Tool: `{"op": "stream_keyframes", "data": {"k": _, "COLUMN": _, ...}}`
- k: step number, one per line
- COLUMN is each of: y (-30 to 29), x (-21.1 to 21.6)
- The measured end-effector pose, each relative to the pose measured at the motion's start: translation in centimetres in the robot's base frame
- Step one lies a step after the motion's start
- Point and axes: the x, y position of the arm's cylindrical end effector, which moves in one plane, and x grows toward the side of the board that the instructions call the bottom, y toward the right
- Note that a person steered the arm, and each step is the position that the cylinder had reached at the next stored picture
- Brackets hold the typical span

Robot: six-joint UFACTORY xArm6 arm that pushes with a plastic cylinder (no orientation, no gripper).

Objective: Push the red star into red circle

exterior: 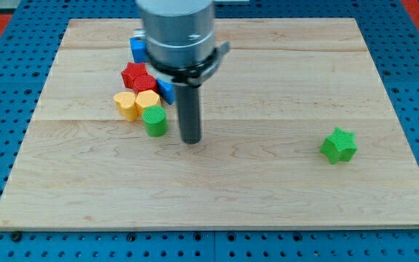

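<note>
A red star (132, 73) and a red round block (146, 84) sit touching in a cluster at the view's upper left. My tip (191, 140) rests on the wooden board (268, 189), to the right of and below the cluster. It is just right of a green cylinder (154, 121) and apart from both red blocks. The arm's grey body hides part of the cluster's right side.
In the same cluster are two yellow blocks (126, 104) (148, 100), a blue block (138, 49) at its top and another blue block (166, 90) partly hidden by the arm. A green star (339, 145) lies alone at the right.
</note>
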Motion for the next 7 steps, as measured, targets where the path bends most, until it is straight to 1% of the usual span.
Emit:
{"op": "stream_keyframes", "data": {"k": 1, "y": 0.9, "x": -2.8}}
{"op": "stream_keyframes", "data": {"k": 2, "y": 3.8, "x": -9.4}}
{"op": "stream_keyframes", "data": {"k": 3, "y": 3.0, "x": -13.7}}
{"op": "stream_keyframes", "data": {"k": 4, "y": -3.1, "x": -13.6}}
{"op": "stream_keyframes", "data": {"k": 5, "y": -3.7, "x": -11.9}}
{"op": "stream_keyframes", "data": {"k": 6, "y": -1.0, "x": -9.1}}
{"op": "stream_keyframes", "data": {"k": 7, "y": -0.1, "x": -9.8}}
